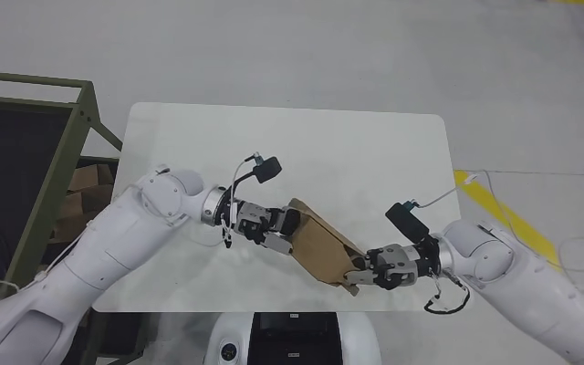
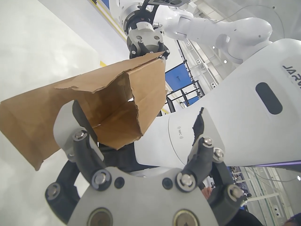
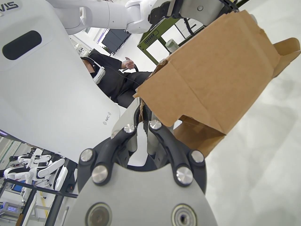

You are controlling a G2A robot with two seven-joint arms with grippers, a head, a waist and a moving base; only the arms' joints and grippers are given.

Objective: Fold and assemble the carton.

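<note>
Top view: the brown corrugated cardboard carton [image 1: 321,245] hangs between the two tools above the near edge of the white rectangular table [image 1: 365,151], one end at the left gripper [image 1: 288,230] and the other at the right gripper [image 1: 363,271]. It is already opened from flat into a sleeve. Beyond the left arm, an olive-green metal frame rack [image 1: 78,128] holds brown cardboard pieces [image 1: 84,187].

Left wrist view: the left gripper is spread wide. One finger [image 2: 78,116] sits at the carton's open mouth with a flap across it, and the other finger [image 2: 201,128] stands well apart from the board, so it grips nothing. Looking in from the tool, the carton is a hollow, skewed tube with nothing seen inside. The right gripper pinches its far upper corner.

Right wrist view: the right gripper's fingers lie close together, with the edge of a carton panel clamped between them. The body of the box stretches away from the tool toward the left gripper at the far end. The loose end flaps stand unfolded.

Judged step: squaring the sleeve. Next, the left gripper probably needs to close on a wall or press a flap inward while the right one holds firm.
</note>
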